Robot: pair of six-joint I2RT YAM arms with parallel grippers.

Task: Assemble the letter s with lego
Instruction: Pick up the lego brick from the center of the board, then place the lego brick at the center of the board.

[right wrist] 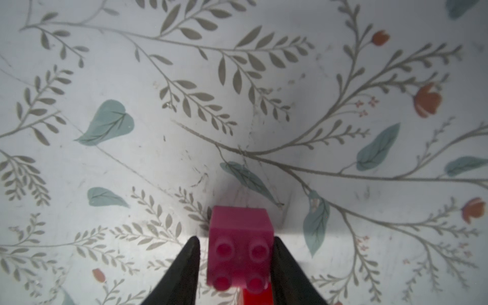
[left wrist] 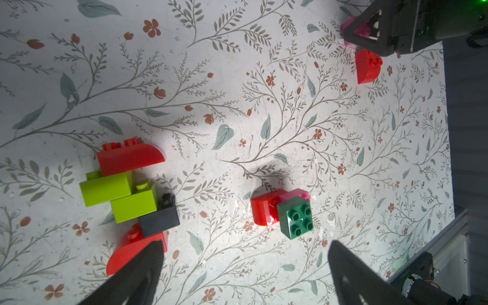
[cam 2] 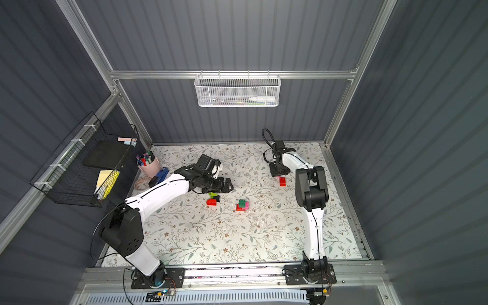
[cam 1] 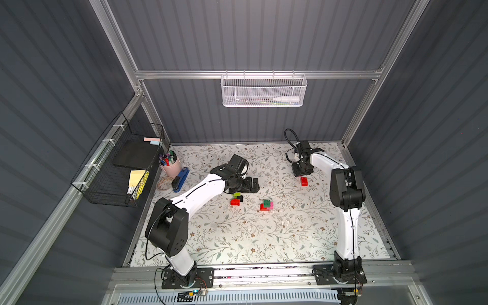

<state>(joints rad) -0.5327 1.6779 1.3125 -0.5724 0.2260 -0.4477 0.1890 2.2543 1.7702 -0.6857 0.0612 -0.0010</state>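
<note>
Overhead, in both top views, the right claw (cam 1: 302,173) is down on the floral table cover (cam 1: 264,237) toward the far side, with a red curved brick (cam 1: 304,181) just beside it. The left claw (cam 1: 248,184) hangs close by a joined cluster of lime green, black and red bricks (cam 1: 237,198), and a small stack (cam 1: 264,208) topped by a dark green brick (cam 1: 267,202) sits near that. From the left wrist, the left claw's jaws stand spread wide with nothing between them, both groups lying beyond its tips. From the right wrist, the right claw pinches a pink brick (right wrist: 240,248), studs facing the camera, a finger against each side wall and a sliver of red showing beneath. To my eye the pick-up is the step in hand: lift straight so the pink brick clears the red one without dragging it, keep it square in the grip, then carry it to the stack, where the idle claw could brace.
</note>
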